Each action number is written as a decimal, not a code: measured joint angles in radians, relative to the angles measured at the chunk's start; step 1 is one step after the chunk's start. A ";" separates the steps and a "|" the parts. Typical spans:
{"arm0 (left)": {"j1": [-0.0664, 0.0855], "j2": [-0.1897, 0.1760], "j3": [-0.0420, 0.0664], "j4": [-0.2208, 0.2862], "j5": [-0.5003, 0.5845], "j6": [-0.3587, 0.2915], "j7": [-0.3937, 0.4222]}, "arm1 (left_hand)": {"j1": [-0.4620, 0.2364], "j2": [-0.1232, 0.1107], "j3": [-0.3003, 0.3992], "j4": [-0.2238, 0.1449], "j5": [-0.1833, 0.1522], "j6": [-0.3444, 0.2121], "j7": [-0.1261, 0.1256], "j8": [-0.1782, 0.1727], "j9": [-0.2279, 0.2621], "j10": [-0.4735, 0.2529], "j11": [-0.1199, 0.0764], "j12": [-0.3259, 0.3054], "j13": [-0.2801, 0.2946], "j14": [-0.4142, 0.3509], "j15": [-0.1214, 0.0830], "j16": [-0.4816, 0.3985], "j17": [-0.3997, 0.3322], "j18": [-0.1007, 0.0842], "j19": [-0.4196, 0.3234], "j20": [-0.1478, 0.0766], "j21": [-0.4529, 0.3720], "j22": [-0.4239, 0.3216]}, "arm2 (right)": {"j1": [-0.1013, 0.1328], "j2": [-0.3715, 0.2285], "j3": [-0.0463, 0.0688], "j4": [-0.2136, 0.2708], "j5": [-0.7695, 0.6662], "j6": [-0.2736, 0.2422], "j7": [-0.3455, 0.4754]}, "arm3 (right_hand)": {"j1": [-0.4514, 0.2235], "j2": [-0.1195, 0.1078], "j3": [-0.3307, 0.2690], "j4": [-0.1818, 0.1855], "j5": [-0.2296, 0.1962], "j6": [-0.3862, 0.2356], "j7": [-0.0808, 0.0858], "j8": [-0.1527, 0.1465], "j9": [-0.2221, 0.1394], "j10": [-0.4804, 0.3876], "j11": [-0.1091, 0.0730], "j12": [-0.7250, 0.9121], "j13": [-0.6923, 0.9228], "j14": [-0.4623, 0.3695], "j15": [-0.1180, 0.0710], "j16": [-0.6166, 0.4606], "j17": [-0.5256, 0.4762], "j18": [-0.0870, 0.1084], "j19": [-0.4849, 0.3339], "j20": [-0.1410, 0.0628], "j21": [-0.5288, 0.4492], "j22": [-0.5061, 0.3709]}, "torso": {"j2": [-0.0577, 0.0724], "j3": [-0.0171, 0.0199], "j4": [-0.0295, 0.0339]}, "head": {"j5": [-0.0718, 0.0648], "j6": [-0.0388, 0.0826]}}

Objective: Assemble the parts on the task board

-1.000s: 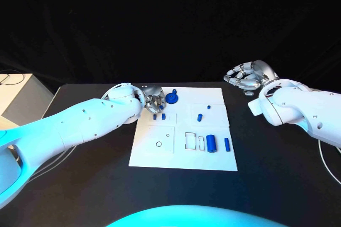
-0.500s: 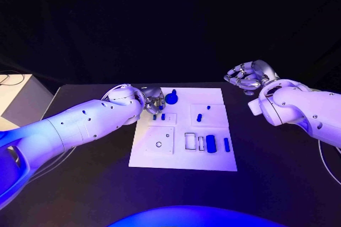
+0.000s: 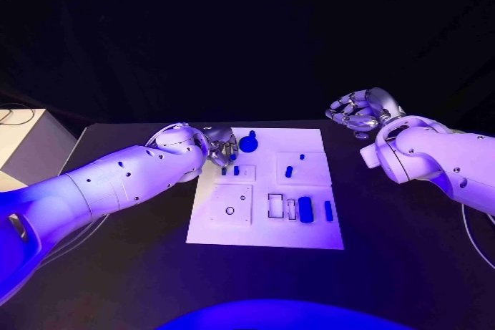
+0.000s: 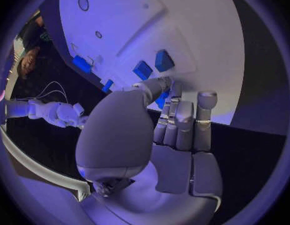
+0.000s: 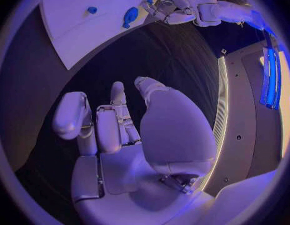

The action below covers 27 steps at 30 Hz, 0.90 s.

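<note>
The white task board (image 3: 263,230) lies in the middle of the black table. My left hand (image 3: 219,145) is at the board's far left corner, fingers curled, and a blue round part with a stem (image 3: 249,142) stands on the board just beside it. In the left wrist view a blue piece (image 4: 162,99) shows between the thumb and the fingers (image 4: 182,120), which are part open. Two short blue pegs (image 3: 230,170) stand just nearer on the board. My right hand (image 3: 361,109) hangs raised beyond the board's far right corner, fingers curled in on nothing.
Near the board's right front lie a thick blue bar (image 3: 305,208) and a thin one (image 3: 329,210), beside outlined slots (image 3: 277,205). Two small blue pieces (image 3: 289,171) sit further back. A round hole (image 3: 229,210) is at the left. A white box (image 3: 26,140) stands off the table's left edge.
</note>
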 measured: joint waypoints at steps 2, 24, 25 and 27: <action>0.000 -0.001 0.000 -0.003 0.000 0.000 -0.002 | 0.000 0.000 0.000 0.000 0.000 -0.005 -0.005 -0.004 -0.001 0.000 0.000 0.000 0.001 -0.003 0.003 0.000 -0.004 0.000 -0.002 -0.002 0.000 -0.001 | 0.000 0.000 0.000 0.000 0.000 0.000 0.000 | -0.004 -0.004 0.007 -0.002 0.000 -0.003 0.001 0.000 0.005 -0.005 0.005 -0.037 -0.032 0.000 0.000 -0.003 -0.004 0.000 0.000 0.000 -0.004 0.000 | 0.000 -0.0001 0.0000 | 0.000 0.000; -0.003 -0.014 0.028 -0.083 0.035 -0.067 0.001 | 0.019 0.030 0.008 -0.006 0.000 0.086 0.002 0.038 0.016 0.015 -0.004 0.052 0.040 -0.059 -0.003 -0.039 -0.080 0.000 -0.051 -0.007 -0.039 -0.050 | -0.002 -0.004 0.000 -0.012 -0.014 0.020 0.002 | 0.130 -0.023 0.165 -0.096 -0.058 0.037 0.014 -0.016 0.018 0.063 0.011 -0.340 -0.299 0.000 0.007 0.002 0.031 0.000 0.021 0.009 0.038 0.042 | 0.000 -0.0003 -0.0002 | -0.001 0.005; -0.004 -0.018 0.038 -0.088 0.067 -0.074 0.004 | 0.017 0.031 0.013 -0.007 0.000 0.093 0.002 0.039 0.017 0.015 -0.004 0.059 0.046 -0.076 -0.003 -0.051 -0.103 0.003 -0.076 -0.007 -0.056 -0.075 | -0.002 -0.004 0.000 -0.012 -0.021 0.032 0.005 | 0.134 -0.025 0.179 -0.105 -0.068 0.039 0.016 -0.024 0.014 0.067 0.012 -0.359 -0.313 0.000 0.007 0.006 0.035 0.000 0.022 0.010 0.048 0.049 | 0.000 -0.0003 -0.0004 | -0.001 0.006; -0.003 -0.027 0.049 -0.092 0.131 -0.083 0.009 | 0.015 0.033 0.014 -0.005 0.000 0.103 0.006 0.039 0.017 0.006 0.003 0.071 0.058 -0.135 0.000 -0.093 -0.185 0.024 -0.152 -0.005 -0.111 -0.145 | -0.004 -0.005 0.000 -0.012 -0.038 0.056 0.012 | 0.141 -0.025 0.207 -0.125 -0.089 0.046 0.023 -0.053 -0.005 0.076 0.021 -0.416 -0.352 0.000 0.007 0.009 0.042 0.000 0.025 0.013 0.068 0.059 | 0.000 -0.0003 -0.0005 | -0.003 0.008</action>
